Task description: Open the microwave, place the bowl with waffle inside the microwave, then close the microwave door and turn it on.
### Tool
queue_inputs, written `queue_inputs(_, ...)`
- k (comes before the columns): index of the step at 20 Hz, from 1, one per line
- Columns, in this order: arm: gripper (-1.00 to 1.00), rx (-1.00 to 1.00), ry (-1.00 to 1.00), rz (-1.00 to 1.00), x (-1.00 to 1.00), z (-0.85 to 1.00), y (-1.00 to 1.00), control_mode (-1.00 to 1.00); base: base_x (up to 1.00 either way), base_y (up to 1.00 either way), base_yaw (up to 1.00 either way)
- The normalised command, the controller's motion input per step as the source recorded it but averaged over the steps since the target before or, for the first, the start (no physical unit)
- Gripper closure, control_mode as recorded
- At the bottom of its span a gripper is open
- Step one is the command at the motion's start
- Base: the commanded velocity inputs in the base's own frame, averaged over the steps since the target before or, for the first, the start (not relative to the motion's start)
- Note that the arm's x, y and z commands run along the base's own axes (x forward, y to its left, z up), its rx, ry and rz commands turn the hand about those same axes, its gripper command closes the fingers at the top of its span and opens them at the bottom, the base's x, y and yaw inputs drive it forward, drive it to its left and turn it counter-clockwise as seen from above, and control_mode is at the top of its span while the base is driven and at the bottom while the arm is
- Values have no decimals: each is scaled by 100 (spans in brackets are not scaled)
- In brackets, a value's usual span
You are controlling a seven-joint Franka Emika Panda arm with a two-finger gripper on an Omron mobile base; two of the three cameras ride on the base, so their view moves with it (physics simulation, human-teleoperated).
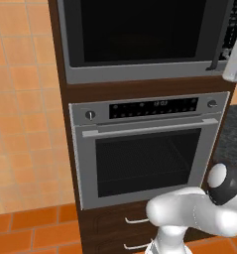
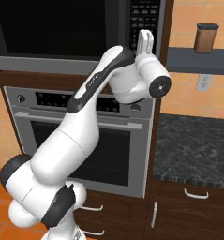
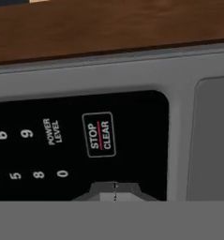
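Observation:
The microwave sits built into the wooden column, with its black glass microwave door flush in the frame and the slim dark handle at its right. My gripper is shut with nothing in it. Its tips are pressed together right at the black keypad, just below the STOP CLEAR button. From the right base view, the hand reaches up against the keypad strip. The bowl with waffle is out of view.
Below the microwave is a silver oven with two knobs and a bar handle, and drawers under it. A dark stone counter lies to the right, with a shelf carrying a brown canister above it.

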Motion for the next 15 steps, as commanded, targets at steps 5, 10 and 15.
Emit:
queue_inputs(5, 100, 0, 0, 0, 81, -16, -32, -100, 0, 0, 0)
queue_inputs(10, 100, -5, -21, 0, -62, 0, -1, -100, 0, 0, 0)
queue_inputs(15, 100, -11, -33, 0, -100, -15, 32, -100, 0, 0, 0)
